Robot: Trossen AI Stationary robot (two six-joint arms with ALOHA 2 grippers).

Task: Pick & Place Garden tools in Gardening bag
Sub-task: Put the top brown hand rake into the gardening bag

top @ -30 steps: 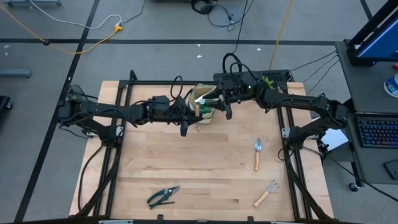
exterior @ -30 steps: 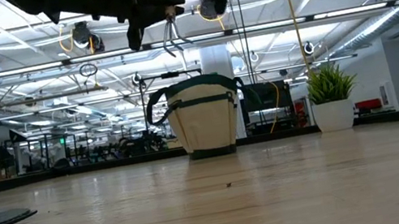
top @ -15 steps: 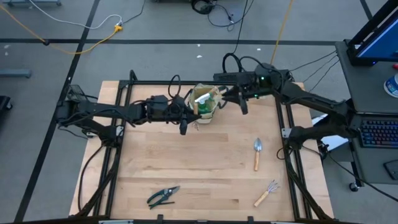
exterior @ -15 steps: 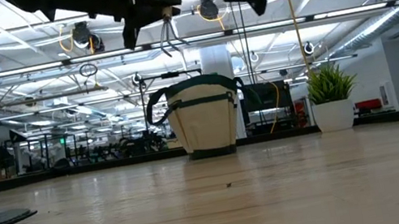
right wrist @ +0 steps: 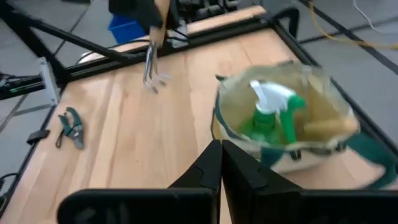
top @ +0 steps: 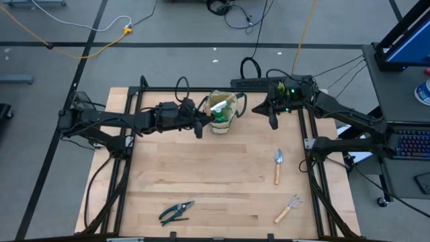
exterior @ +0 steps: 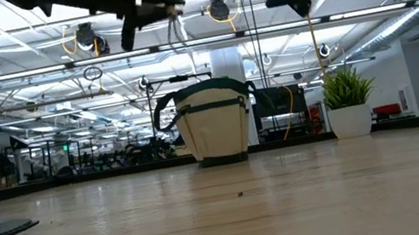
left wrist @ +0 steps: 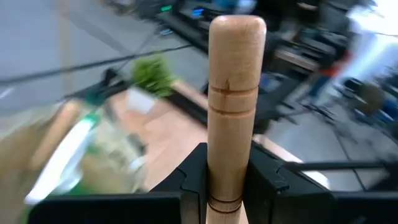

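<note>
Your left tool (top: pixel 199 128) clamps a hand rake (right wrist: pixel 151 65) beside the gardening bag (top: pixel 224 113); your right tool (top: pixel 272 121) is closed, empty.

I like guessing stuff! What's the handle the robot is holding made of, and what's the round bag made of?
The handle in the left gripper looks like smooth, pale wood: rounded end, faint grain and turned grooves. The bag looks like beige cloth, perhaps canvas, with dark trim; its sides look soft and its rim sags unevenly. The exact fabric cannot be told.

Spray bottle (top: pixel 220 107) inside bag (top: pixel 223 125); shears (top: pixel 175 212), trowel (top: pixel 277 166), rake (top: pixel 288 208) on table (top: pixel 201 175).
</note>
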